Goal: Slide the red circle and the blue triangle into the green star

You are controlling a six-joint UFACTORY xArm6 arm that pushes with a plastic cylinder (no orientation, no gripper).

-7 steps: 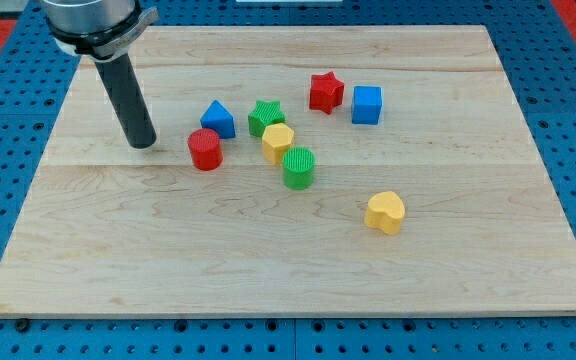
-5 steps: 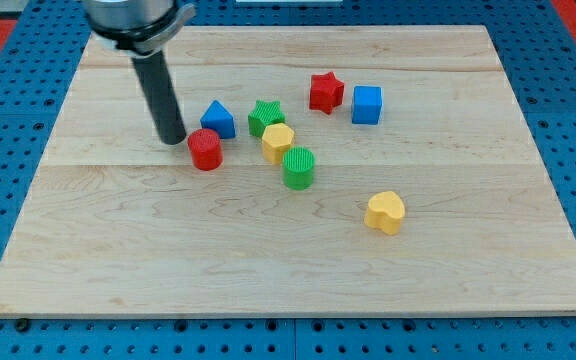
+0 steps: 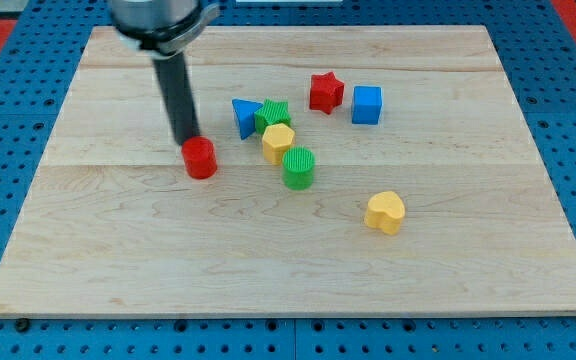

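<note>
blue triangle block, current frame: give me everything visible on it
The blue triangle block is a small solid prism in plain, matte blue that looks like plastic. It lies on the wooden board, above centre, its broad edge towards the view's top and its point towards the bottom. Its right side presses against the green star block; no gap shows. The red circle block sits apart, lower left. My tip is left of the triangle and not touching it, right at the red circle's upper-left edge.

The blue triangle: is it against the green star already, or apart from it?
Against it. The blue triangle touches the green star's left side with no board showing between them.
</note>
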